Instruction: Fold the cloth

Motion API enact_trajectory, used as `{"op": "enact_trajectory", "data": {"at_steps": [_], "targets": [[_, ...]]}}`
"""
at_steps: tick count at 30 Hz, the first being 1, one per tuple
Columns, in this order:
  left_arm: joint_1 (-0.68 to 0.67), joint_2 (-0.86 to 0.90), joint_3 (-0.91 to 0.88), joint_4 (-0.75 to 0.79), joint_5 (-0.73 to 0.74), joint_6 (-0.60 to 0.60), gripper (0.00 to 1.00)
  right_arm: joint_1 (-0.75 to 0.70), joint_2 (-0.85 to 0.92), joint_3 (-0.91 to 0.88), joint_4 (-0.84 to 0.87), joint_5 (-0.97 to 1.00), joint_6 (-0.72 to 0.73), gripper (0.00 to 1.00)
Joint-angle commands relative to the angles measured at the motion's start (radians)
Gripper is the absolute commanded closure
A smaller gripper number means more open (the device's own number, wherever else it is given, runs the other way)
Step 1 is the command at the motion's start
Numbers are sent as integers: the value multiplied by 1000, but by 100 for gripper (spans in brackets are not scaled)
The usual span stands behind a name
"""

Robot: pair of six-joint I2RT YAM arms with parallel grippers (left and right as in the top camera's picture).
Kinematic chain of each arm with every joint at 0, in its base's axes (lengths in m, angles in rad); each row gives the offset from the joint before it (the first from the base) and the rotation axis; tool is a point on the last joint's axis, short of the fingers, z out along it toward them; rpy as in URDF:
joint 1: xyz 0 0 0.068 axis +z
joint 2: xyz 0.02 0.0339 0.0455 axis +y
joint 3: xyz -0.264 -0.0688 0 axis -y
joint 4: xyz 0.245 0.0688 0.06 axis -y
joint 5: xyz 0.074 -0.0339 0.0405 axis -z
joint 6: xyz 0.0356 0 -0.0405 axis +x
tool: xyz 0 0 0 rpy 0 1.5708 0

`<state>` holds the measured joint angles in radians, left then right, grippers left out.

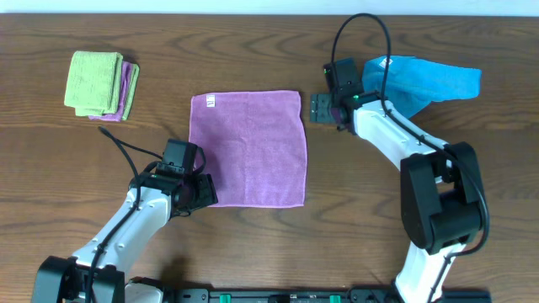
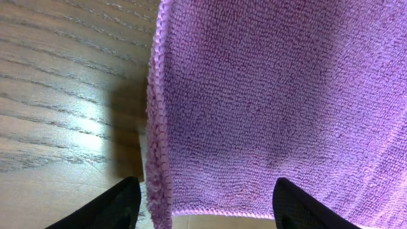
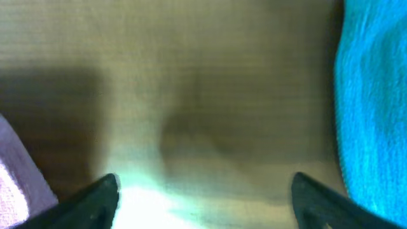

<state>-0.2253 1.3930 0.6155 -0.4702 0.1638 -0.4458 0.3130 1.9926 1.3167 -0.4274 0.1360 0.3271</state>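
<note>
A purple cloth point(image 1: 247, 147) lies flat and square in the middle of the table. My left gripper point(image 1: 202, 190) is open at the cloth's near left corner; in the left wrist view its two dark fingers point(image 2: 203, 207) straddle that corner of the purple cloth point(image 2: 267, 108), one on bare wood, one over the cloth. My right gripper point(image 1: 322, 108) is open and empty just right of the cloth's far right corner. In the right wrist view its fingers point(image 3: 203, 197) hover over bare wood, with a sliver of the purple cloth point(image 3: 16, 181) at the left edge.
A blue cloth point(image 1: 425, 82) lies crumpled at the back right, also at the right edge of the right wrist view point(image 3: 375, 102). A stack of folded green point(image 1: 93, 82) and purple cloths sits at the back left.
</note>
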Motion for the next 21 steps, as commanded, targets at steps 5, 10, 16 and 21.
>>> {"op": "enact_trajectory", "data": {"at_steps": [5, 10, 16, 21], "targets": [[0, 0, -6, -10, -14, -5, 32, 28, -149, 19, -168, -110, 16, 98], [2, 0, -6, -8, -14, -5, 32, 53, -265, 11, -373, -305, -10, 98], [3, 0, -6, 3, -17, -4, 32, 70, -287, -121, -400, -568, -36, 75], [3, 0, -6, 30, -16, 4, 32, 78, -287, -283, -346, -687, -35, 63]]}}
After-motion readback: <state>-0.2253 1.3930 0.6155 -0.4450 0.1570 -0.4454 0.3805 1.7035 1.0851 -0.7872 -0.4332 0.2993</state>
